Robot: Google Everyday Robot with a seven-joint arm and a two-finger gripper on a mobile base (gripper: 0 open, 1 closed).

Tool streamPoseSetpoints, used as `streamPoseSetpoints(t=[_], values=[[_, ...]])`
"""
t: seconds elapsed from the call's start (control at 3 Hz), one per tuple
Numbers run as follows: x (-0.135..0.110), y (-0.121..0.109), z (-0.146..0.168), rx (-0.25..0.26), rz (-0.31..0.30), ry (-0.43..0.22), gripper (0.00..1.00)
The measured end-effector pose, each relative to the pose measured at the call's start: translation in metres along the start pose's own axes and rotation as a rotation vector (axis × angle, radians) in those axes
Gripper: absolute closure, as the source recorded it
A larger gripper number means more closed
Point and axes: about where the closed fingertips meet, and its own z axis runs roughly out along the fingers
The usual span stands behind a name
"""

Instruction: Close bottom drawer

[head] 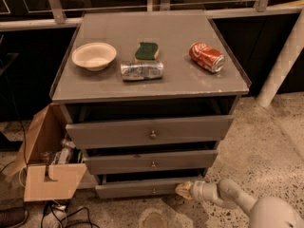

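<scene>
The grey cabinet has three drawers, all pulled out a little. The bottom drawer is the lowest, with a shallow grey front and a small brass knob. It stands slightly open, with a dark gap above its front. My gripper is low at the right end of that drawer front, touching or almost touching it. The white arm runs off to the lower right.
On the cabinet top lie a white bowl, a green sponge, a crushed silver can and a red cola can. An open cardboard box stands at the left on the floor, with cables below it. A white post rises at the right.
</scene>
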Motion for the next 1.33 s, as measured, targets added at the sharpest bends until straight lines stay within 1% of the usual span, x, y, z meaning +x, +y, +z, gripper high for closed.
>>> streamPoseSetpoints(t=[0.33,0.67,1.0,1.33], values=[[-0.016,0.003,0.009,0.006,0.008,-0.017,1.0],[-0.025,-0.001,0.014,0.011,0.028,-0.027,1.0],[-0.03,-0.002,0.018,0.02,0.022,-0.036,1.0],[-0.035,0.0,0.019,0.018,0.02,-0.046,1.0]])
